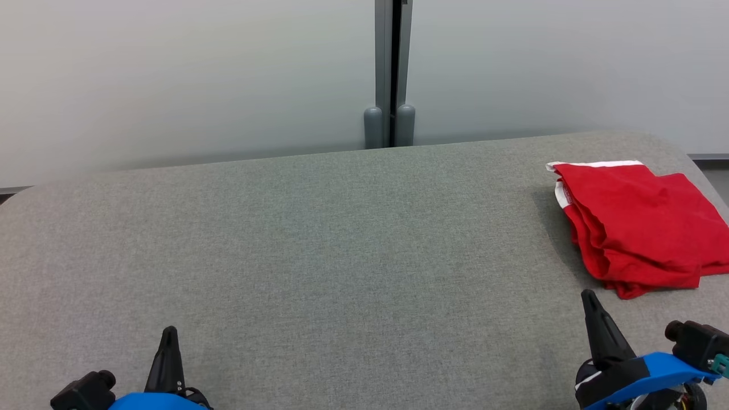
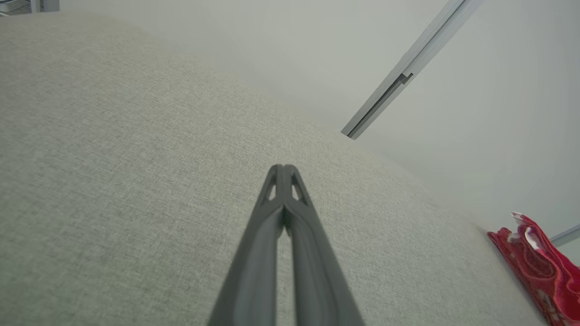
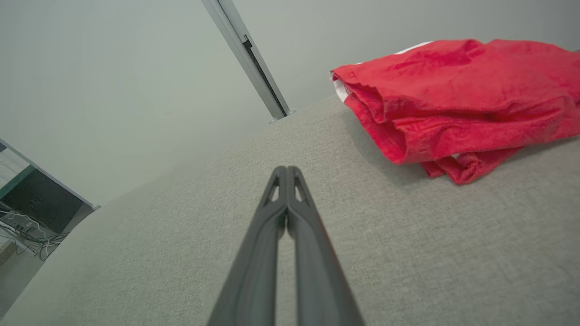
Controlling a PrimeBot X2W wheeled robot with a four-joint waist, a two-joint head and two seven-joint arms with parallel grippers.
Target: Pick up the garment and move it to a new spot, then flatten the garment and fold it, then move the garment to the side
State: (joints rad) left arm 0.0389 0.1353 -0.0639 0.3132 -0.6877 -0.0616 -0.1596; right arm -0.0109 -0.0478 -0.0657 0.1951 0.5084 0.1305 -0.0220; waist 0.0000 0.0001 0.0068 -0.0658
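A red garment (image 1: 641, 222) with white trim lies folded at the far right of the grey fabric table (image 1: 319, 245). It appears close up in the right wrist view (image 3: 457, 99) and at the lower right edge of the left wrist view (image 2: 541, 267). My right gripper (image 1: 588, 297) is shut and empty, hovering just in front of the garment's near corner without touching it. My left gripper (image 1: 169, 332) is shut and empty at the table's near left, far from the garment. Both wrist views show the fingertips pressed together, left (image 2: 283, 168) and right (image 3: 286, 170).
A pale wall with a grey vertical post (image 1: 390, 74) runs behind the table. The table's rounded right edge (image 1: 692, 154) is right beside the garment. Past the table's left end, the right wrist view catches a dark shelf with cables (image 3: 27, 222).
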